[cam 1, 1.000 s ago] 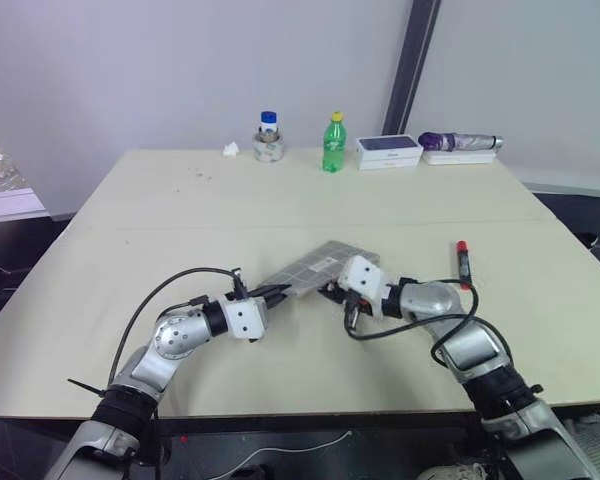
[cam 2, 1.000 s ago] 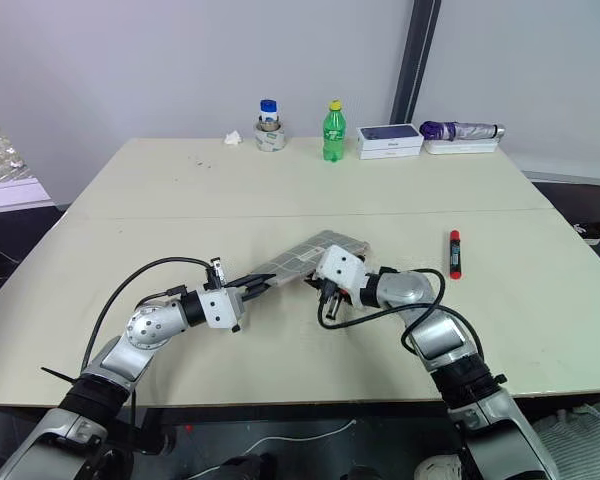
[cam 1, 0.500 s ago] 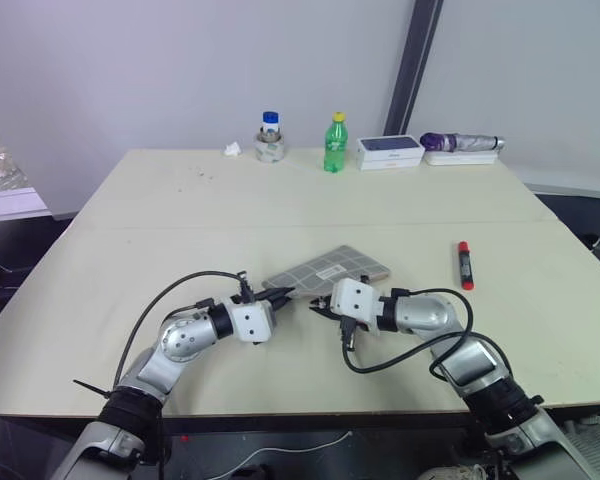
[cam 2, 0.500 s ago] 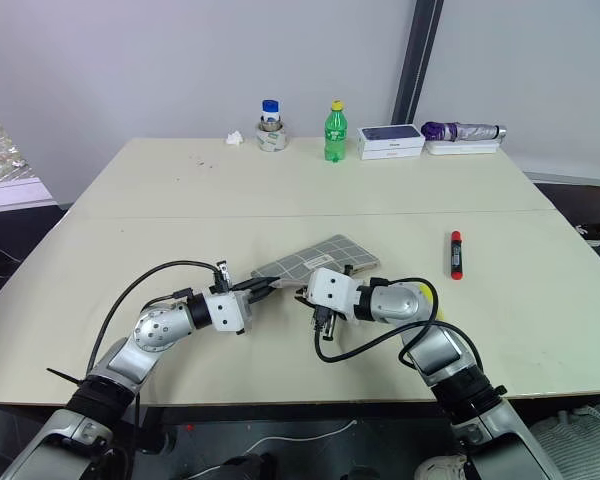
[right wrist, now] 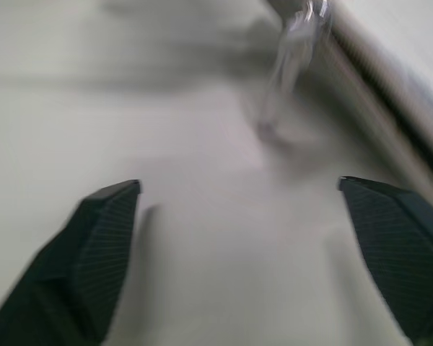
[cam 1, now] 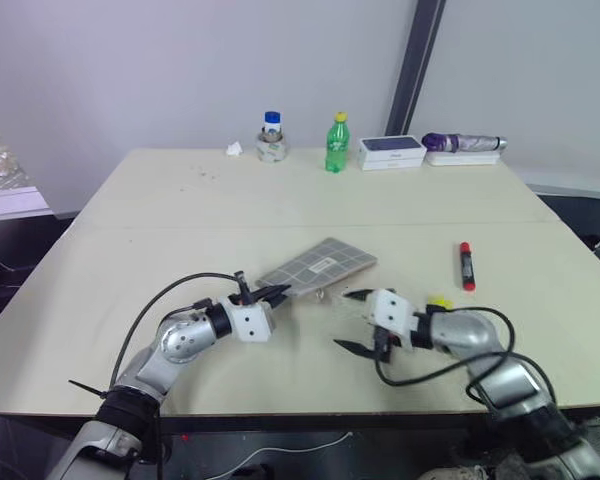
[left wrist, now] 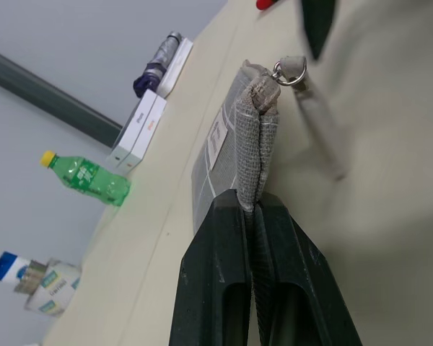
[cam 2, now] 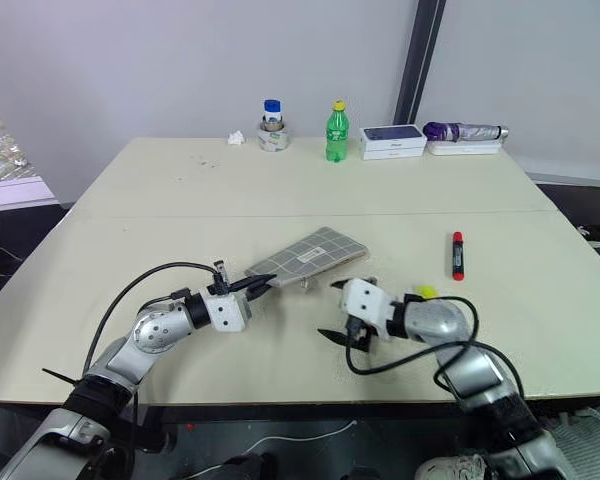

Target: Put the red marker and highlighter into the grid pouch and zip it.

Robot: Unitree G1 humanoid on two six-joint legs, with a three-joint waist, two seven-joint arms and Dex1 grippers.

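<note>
Left gripper (left wrist: 254,216) clamped on pouch (cam 1: 318,266) edge; right gripper (cam 1: 352,320) jaws wide apart, seemingly empty, above worktop (cam 1: 280,200).

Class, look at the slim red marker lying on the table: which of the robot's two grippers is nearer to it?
Right. The right gripper, jaws open, hovers between the slim red marker and the grey grid-pattern fabric pouch; the left gripper clamps the pouch's left end.

Soft, even light is falling across the pale bench (cam 1: 180,215), casting only faint shadows beneath the arms. The head views are staying sharp, while the right wrist view is smearing with motion blur.
</note>
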